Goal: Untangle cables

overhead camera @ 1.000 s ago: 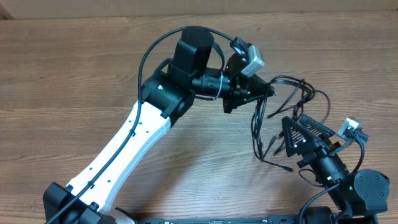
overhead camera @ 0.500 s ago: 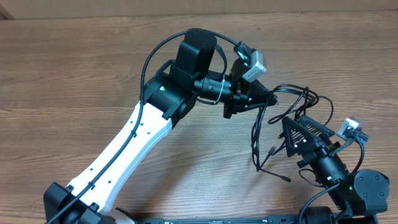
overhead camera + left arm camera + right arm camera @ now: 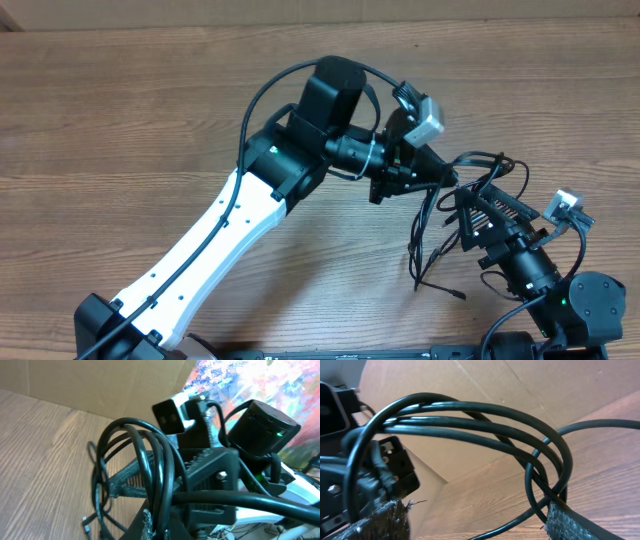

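Wood-grain worktop (image 3: 120, 120), tangled black cables (image 3: 169, 472).
Left jaws pinch the glossy loops; right jaws gape around them, crossings visible.

left gripper (image 3: 441, 173) pinched tight on cables (image 3: 414, 243), loose ends trailing down over wood table (image 3: 120, 120). right gripper (image 3: 492, 203) spread wide right beside, loops crossing its fingers

Thin black cables (image 3: 470, 422), looped into one tangled bundle, are lifted at the top; loose strands hang down, and small plug ends (image 3: 457, 294) dangle above the wooden tabletop (image 3: 120, 120).
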Controlling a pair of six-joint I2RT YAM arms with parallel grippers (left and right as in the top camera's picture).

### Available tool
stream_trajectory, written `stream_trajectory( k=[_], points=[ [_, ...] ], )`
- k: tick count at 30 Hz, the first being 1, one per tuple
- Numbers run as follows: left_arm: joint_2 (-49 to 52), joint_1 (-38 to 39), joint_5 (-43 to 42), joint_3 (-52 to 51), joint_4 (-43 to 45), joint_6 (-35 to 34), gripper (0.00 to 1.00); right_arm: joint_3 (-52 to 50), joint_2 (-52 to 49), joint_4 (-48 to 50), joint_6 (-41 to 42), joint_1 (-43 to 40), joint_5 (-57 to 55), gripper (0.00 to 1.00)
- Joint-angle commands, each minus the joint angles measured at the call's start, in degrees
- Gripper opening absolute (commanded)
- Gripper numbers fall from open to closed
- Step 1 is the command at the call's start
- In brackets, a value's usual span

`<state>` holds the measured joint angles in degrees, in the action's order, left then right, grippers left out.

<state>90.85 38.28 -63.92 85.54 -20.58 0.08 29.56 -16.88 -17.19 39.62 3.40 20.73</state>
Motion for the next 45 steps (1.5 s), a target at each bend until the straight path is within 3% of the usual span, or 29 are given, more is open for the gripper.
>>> stream_trajectory(
  k=[1,19,31,34,40,44,45],
  points=[
    [-1.73,0.66,-2.32,0.87,0.31,-0.55,0.04,0.42,-0.02,-0.48,-0.70,-0.15,-1.81,0.88],
    [-1.73,4.57,-6.19,0.87,2.01,-0.48,0.04,0.42,-0.02,-1.29,-0.70,-0.15,-3.10,0.83],
    [-1.73,4.50,-6.23,0.87,2.47,-0.52,0.04,0.42,-0.02,-1.36,-0.70,-0.15,-3.32,0.46],
    [-1.73,4.50,-6.23,0.87,2.47,-0.52,0.04,0.42,-0.02,-2.08,-0.70,-0.15,-4.46,0.41],
    [-1.73,4.50,-6.25,0.87,2.47,-0.52,0.04,0.42,-0.02,-3.54,-0.70,-0.15,-5.92,0.41],
    [-1.73,4.50,-6.29,0.87,2.45,-0.52,0.04,0.42,-0.02,-4.52,-0.72,-0.15,-7.56,0.60],
    [-1.73,4.50,-6.34,0.87,2.45,-0.52,0.04,0.42,-0.02,-4.90,-0.70,-0.15,-7.98,0.61]
  ],
)
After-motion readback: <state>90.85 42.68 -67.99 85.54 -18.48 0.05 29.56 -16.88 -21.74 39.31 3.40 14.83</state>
